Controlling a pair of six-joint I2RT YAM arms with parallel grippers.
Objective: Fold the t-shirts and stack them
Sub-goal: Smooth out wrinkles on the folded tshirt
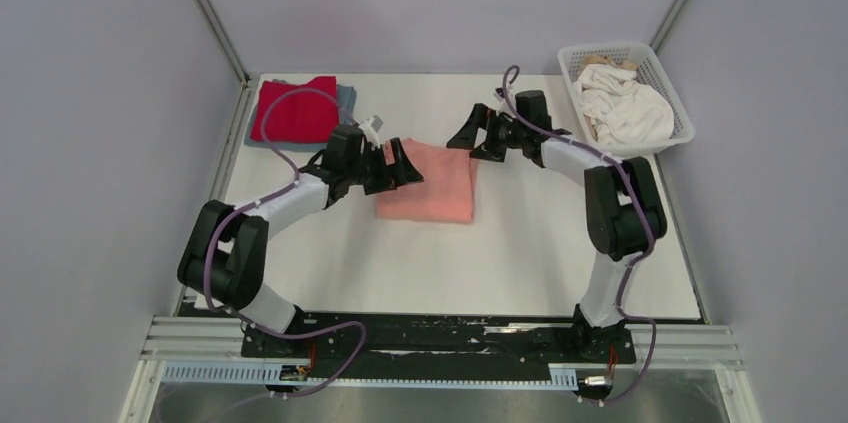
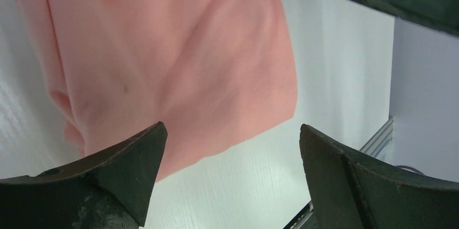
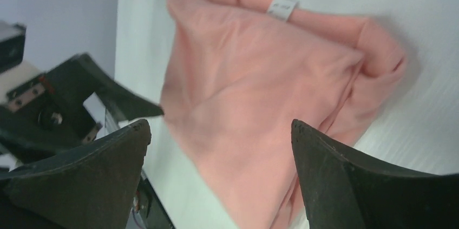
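- A white tabletop point(image 1: 540, 263) with grey walls round it.
- The salmon-pink t-shirt point(image 1: 435, 188) lies folded mid-tabletop, between both arms.
- The left hand point(image 1: 405, 165) is at the shirt's left edge, spread and empty.
- The right hand point(image 1: 465, 138) is by the shirt's far right corner, also spread.
- The red t-shirt point(image 1: 295, 113) lies on the grey-blue t-shirt point(image 1: 347, 96) in the far left corner.

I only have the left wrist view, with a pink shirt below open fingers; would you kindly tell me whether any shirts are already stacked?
Observer: Yes, a folded red shirt lies on top of a grey-blue shirt at the table's far left corner.
Operator: Thank you. Are there shirts not yet folded?
Observer: Yes, crumpled white shirts sit in the white mesh basket at the far right corner.
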